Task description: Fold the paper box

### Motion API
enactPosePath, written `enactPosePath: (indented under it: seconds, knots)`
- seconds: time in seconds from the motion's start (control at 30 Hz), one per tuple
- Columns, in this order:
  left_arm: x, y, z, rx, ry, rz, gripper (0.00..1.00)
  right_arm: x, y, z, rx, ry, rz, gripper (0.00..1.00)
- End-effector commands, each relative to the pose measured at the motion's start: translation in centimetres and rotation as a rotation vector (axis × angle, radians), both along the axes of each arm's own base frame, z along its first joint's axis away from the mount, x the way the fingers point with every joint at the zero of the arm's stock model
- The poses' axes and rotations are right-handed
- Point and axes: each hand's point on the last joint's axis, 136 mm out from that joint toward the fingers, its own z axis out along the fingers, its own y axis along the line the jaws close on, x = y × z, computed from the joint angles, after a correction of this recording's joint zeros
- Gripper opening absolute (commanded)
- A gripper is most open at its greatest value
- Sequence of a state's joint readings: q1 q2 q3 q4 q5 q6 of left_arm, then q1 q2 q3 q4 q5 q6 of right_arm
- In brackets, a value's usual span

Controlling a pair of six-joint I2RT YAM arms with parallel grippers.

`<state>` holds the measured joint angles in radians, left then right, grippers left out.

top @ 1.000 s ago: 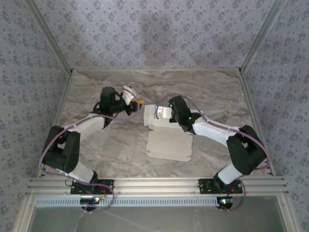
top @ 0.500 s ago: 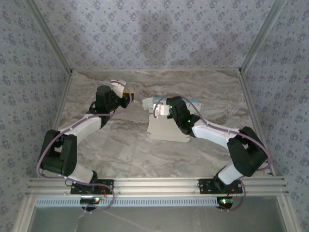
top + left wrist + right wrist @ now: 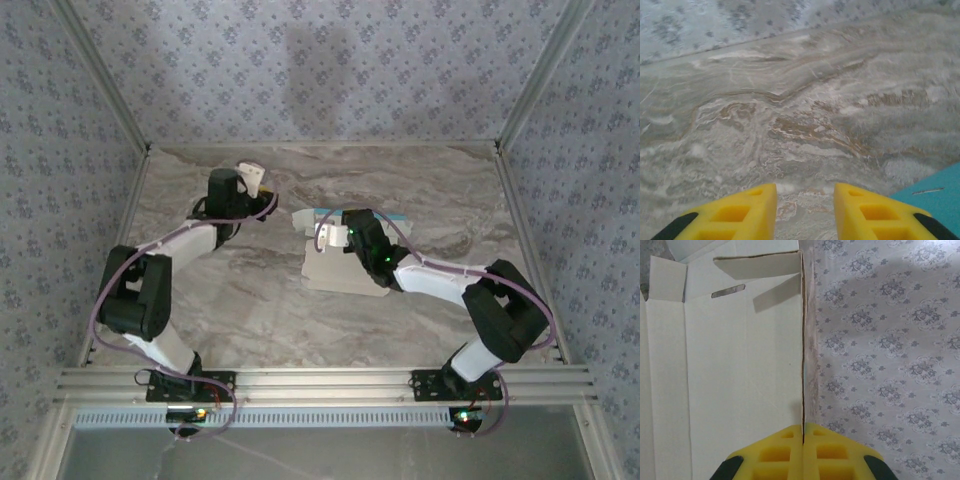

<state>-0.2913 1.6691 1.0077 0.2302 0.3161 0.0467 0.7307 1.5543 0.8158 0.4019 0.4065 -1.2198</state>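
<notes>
on the table (image 3: 240, 310), the right gripper (image 3: 803, 432) pinches tight an edge of the paper box (image 3: 740, 365); the left gripper (image 3: 805, 200) stands part-open, empty.

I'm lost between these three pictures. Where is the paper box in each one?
Top external: the paper box sits mid-table, beige side showing, at the right gripper.
Left wrist: its blue corner, lower right.
Right wrist: its beige panel covers the left half, edge pinched in the jaws.
Shared landmark: the patterned wall behind.
</notes>
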Motion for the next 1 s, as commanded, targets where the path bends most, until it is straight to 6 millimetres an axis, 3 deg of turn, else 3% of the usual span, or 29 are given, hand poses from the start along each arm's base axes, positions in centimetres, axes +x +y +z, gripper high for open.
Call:
enactPosePath:
  seconds: [0.0, 0.3, 0.67, 0.97]
  knots:
    - [-1.4, -2.2, -1.4, 0.054, 0.02, -0.228, 0.37, -0.2, 0.4, -0.4, 0.019, -0.001, -0.005, 0.0]
    - [-5.6, -6.0, -3.9, 0.08, 0.083, -0.475, 0.38, 0.2, 0.5, -0.5, 0.039, 0.029, -0.011, 0.0]
    - [-6.9, -7.2, -5.2, -0.002, 0.121, -0.46, 0.39, 1.2, 0.6, -0.4, 0.095, 0.093, -0.034, 0.0]
    - [-6.6, -8.8, -2.3, -0.204, 0.025, -0.432, 0.4, 0.9, 0.9, -0.9, 0.113, 0.127, -0.035, 0.0]
